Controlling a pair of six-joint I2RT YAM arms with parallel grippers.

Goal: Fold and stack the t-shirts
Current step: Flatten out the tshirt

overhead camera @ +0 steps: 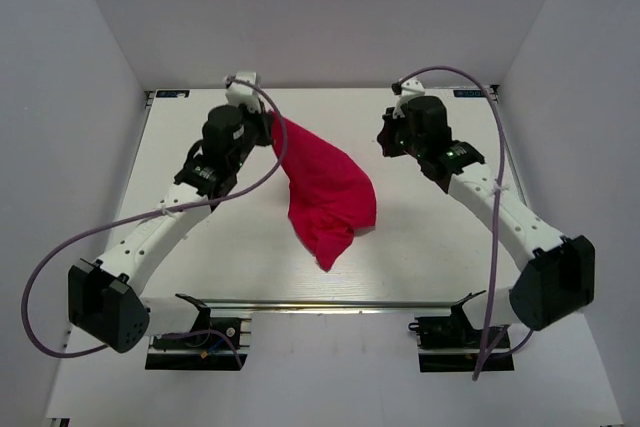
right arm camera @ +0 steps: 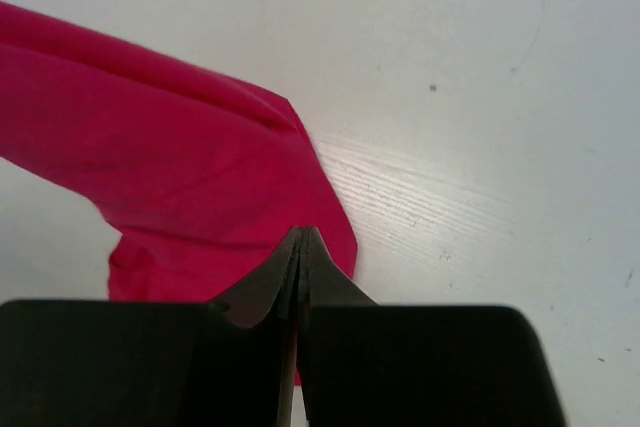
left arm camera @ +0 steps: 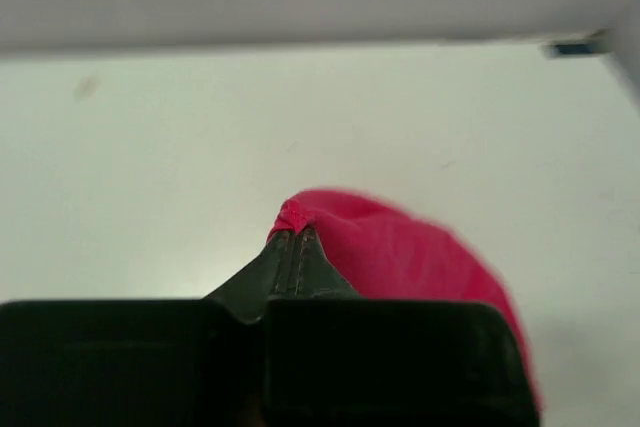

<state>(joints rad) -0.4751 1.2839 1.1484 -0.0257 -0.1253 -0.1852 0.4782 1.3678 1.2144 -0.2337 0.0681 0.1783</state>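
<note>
One t-shirt, pinched in left tool

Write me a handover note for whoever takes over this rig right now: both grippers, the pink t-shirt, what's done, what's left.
Left gripper: shut on a bunched bit of the t-shirt, raised at the far left of the table.
Right gripper: shut, apparently holding nothing, to the right of the cloth.
T-shirt: crumpled, hanging from the left pinch, with its lower end trailing toward the table's middle.
Done: only the pickup. No fold is visible.
Left: spread it flat, fold it and stack it.
</note>
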